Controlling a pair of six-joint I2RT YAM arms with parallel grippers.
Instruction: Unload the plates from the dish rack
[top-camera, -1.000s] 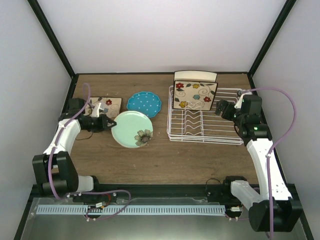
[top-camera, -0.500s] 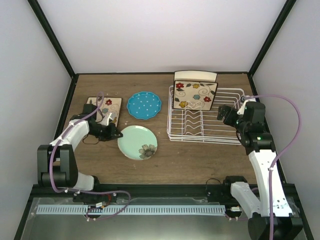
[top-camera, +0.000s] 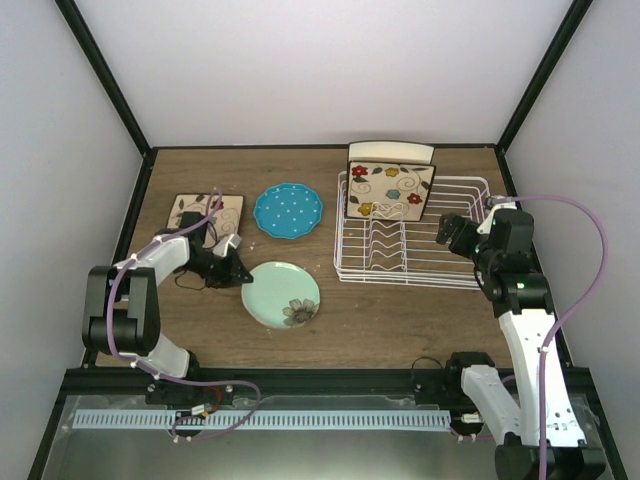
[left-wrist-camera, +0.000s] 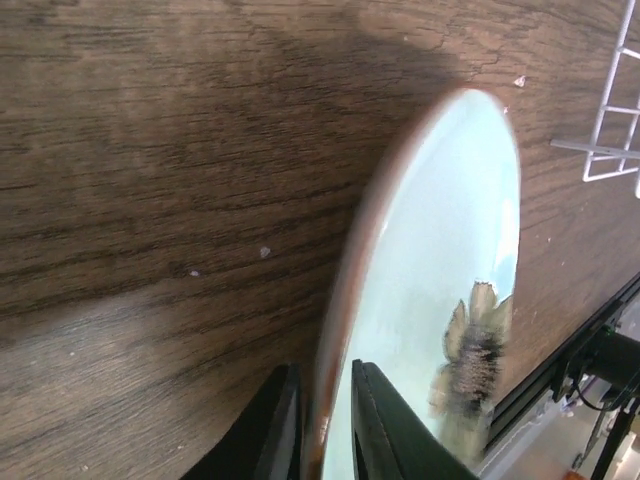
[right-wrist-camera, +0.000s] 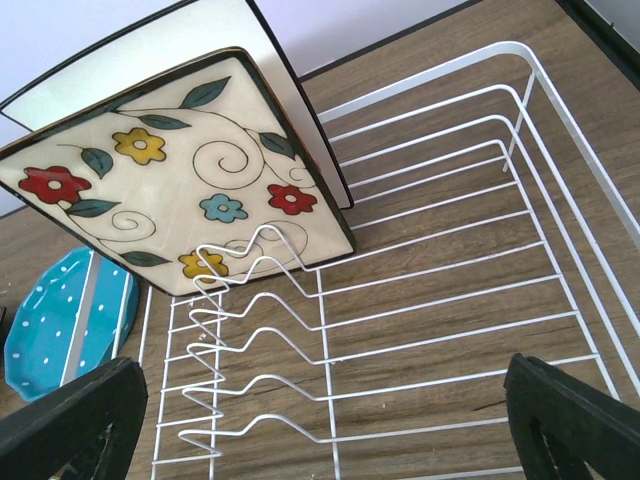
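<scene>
Mint green flowered plate (top-camera: 283, 293) is being let go at its left rim by the left gripper (top-camera: 230, 268). In the left wrist cam the fingers (left-wrist-camera: 385, 435) are opening slightly around the brownish rim, one on each side. The plate is low over the wood table (top-camera: 400, 320), near the front-left corner of the dish rack (top-camera: 470, 262) but apart from it. Can't be told whether it's fully resting on the wood.

Other stuff that's being seen rn:
- blue dotted plate (top-camera: 288, 210) is lying flat on the table, just left of the rack, not touching the mint one
- flat square floral plate (top-camera: 228, 207) is lying at the far left w/ the left arm crossing over it, so it's only partly visible
- upright square floral plate (right-wrist-camera: 180, 160) is standing in the back-left part of the rack, pattern facing fwd, bottom edge by the zigzag dividers (right-wrist-camera: 250, 330)
- plain-backed square plate (right-wrist-camera: 150, 45) is standing right behind it, only a cream face + dark rim showing

Right gripper (top-camera: 455, 232) is being held over the rack's right side. Its fingers are spread wide at the bottom corners of the right wrist cam, w/ nothing between them.
</scene>
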